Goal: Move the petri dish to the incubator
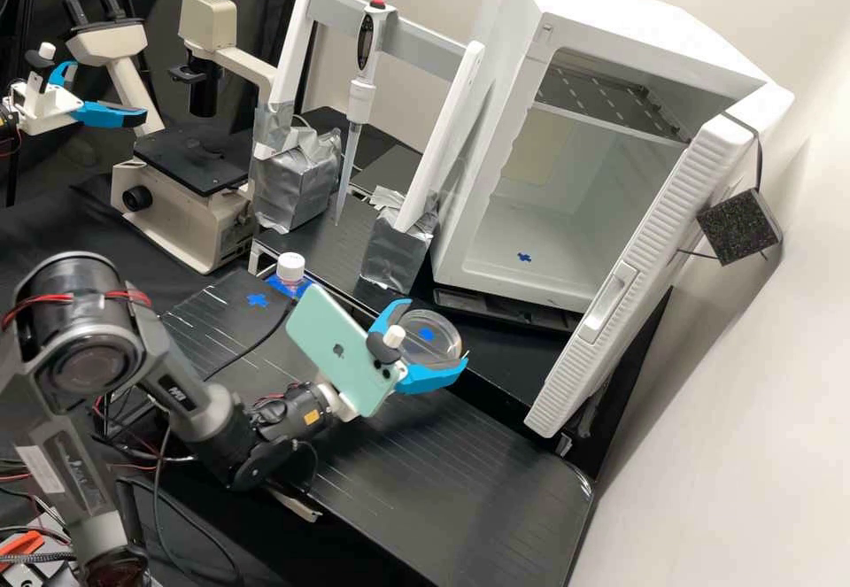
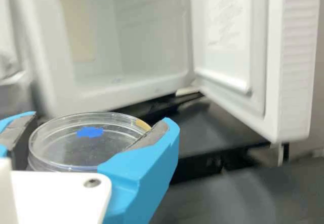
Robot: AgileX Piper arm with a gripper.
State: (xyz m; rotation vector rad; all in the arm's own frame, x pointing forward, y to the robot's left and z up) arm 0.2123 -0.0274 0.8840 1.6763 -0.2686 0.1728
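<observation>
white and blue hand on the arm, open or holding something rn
White-and-blue two-fingered hand: closed, holding the clear, round petri dish.

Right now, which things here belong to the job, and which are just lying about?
For the job:
- dish, held in the gripper
- incubator, where the dish should go, its door open

Just lying about:
- microscope
- pipette, upright on its white stand
- bottle with a white cap
</observation>
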